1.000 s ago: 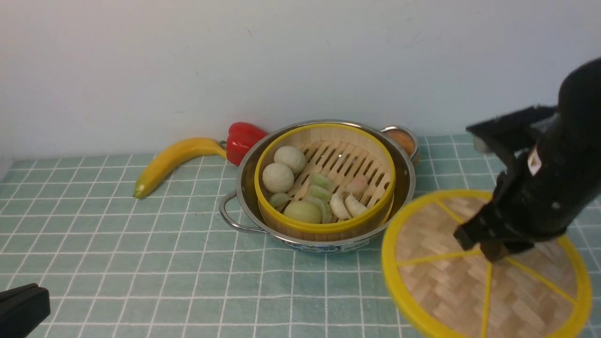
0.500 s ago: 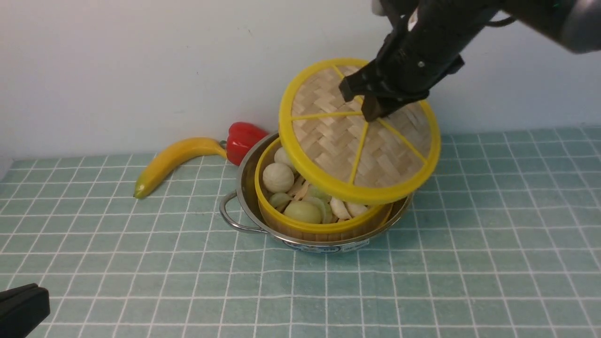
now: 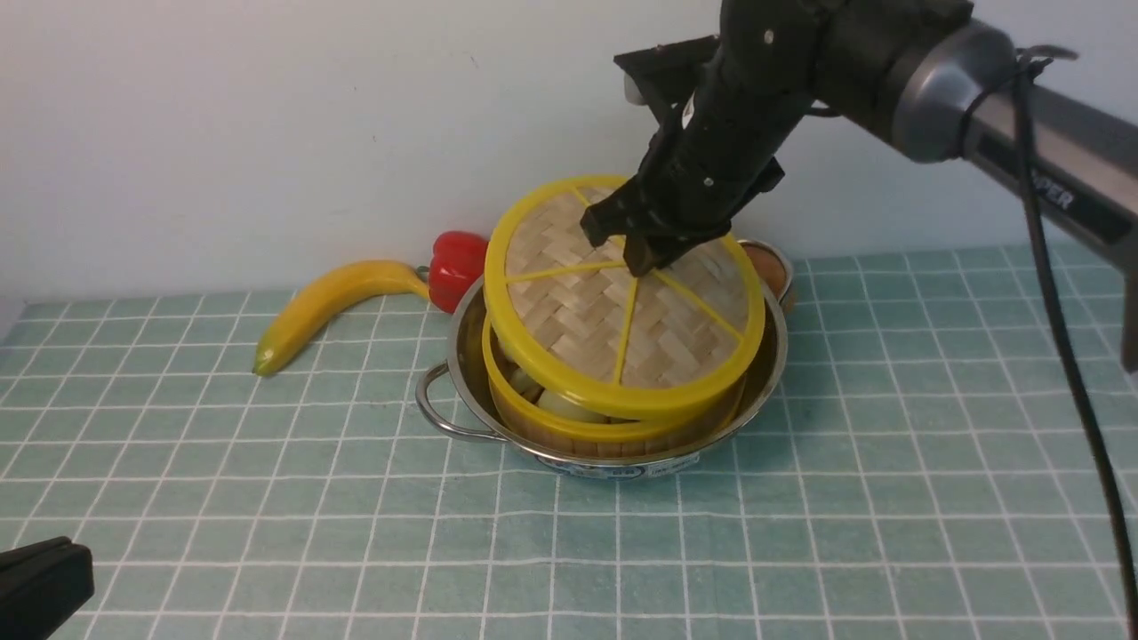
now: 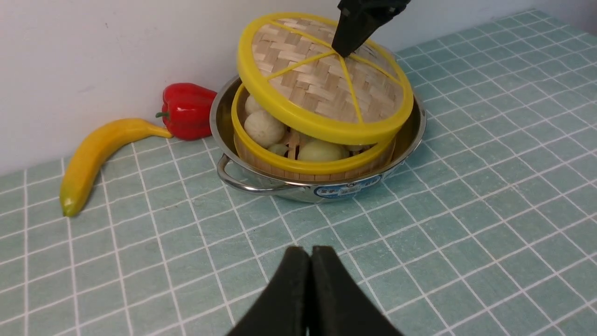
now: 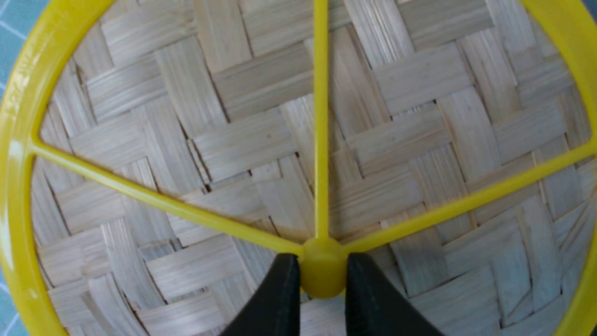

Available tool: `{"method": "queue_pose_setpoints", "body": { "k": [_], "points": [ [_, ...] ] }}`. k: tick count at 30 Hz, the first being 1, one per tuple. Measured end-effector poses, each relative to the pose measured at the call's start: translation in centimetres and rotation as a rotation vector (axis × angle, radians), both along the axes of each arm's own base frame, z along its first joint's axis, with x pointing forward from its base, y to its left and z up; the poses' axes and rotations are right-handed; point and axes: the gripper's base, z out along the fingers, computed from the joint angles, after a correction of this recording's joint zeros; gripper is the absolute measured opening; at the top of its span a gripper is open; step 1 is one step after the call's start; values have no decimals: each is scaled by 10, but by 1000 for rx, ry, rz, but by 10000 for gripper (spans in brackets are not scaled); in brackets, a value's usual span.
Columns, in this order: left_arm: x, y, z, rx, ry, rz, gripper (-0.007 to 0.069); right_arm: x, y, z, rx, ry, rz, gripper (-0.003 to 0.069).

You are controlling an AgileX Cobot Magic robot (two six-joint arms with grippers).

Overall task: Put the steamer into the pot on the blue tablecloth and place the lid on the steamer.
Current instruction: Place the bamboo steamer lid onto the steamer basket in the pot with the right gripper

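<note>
The steamer (image 3: 613, 428) sits inside the pot (image 3: 765, 356) on the blue tablecloth (image 3: 845, 498). My right gripper (image 3: 636, 253) is shut on the centre hub of the lid (image 3: 605, 320) and holds it tilted just above the steamer, the left edge raised. In the right wrist view the fingers (image 5: 280, 289) clamp the yellow hub of the lid (image 5: 261, 140). The left wrist view shows the lid (image 4: 308, 84) over the steamer (image 4: 280, 161), buns showing in the gap, in the pot (image 4: 413, 135). My left gripper (image 4: 309, 254) is shut and empty, well above the cloth near the front left.
A banana (image 3: 329, 302) and a red pepper (image 3: 458, 262) lie left of the pot by the wall. A small metal bowl (image 3: 772, 271) with something orange stands behind the pot's right side. The left arm's black tip (image 3: 40, 587) shows at the bottom left corner.
My right gripper carried the lid from the front right up and over to the pot, then lowered it close onto the steamer. The left gripper stayed still.
</note>
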Motion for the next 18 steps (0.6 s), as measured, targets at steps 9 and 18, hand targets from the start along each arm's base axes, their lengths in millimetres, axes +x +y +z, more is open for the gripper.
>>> {"method": "queue_pose_setpoints", "body": {
  "k": [9, 18],
  "points": [
    [0, 0, 0, 0, 0, 0, -3, 4, 4, -18, -28, 23, 21, 136],
    [0, 0, 0, 0, 0, 0, 1, 5, 5, -25, -43, 28, 46, 136]
  ]
}}
